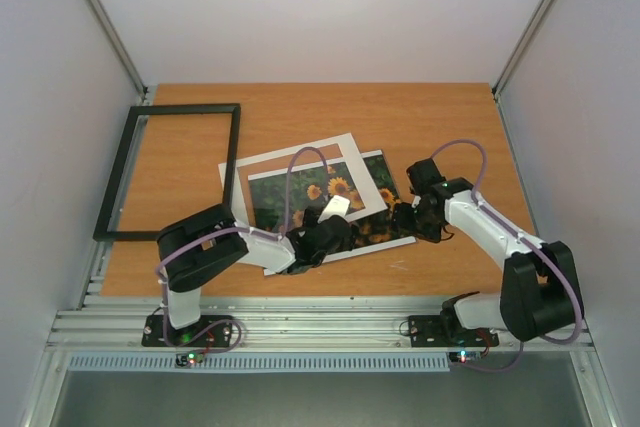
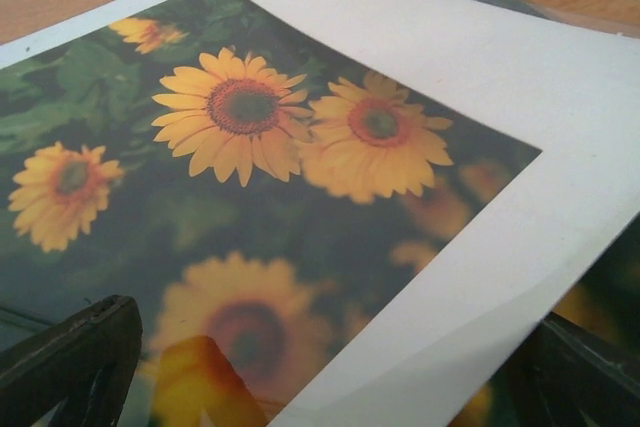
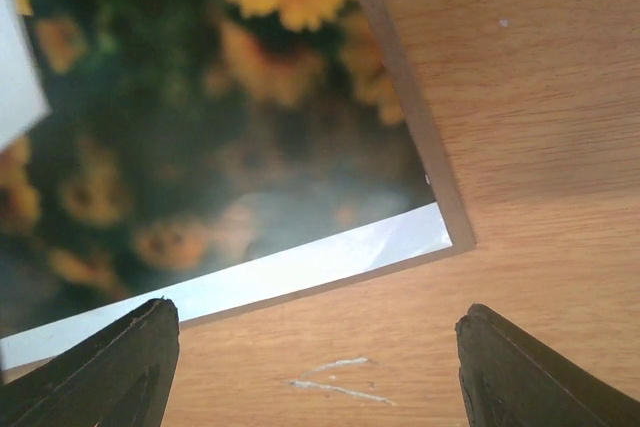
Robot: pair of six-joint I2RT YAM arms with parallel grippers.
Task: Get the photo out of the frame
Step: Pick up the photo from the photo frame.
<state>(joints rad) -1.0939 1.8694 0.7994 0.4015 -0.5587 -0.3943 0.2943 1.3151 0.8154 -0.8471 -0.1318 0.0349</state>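
The photo (image 1: 340, 192) lies mid-worktop (image 1: 420, 117), partly under a white mat (image 1: 290, 155), close beside the frame (image 1: 185, 110). The left end effector (image 2: 320, 377) and right end effector (image 3: 315, 367) hover over it, spread wide and gripping nothing.

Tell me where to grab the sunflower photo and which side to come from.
Take the photo by its near right corner, coming from the right. That corner lies bare beyond the white mat lying over the rest, flat on the table, so a finger probably must slip under its edge. The open right gripper hovers over it.
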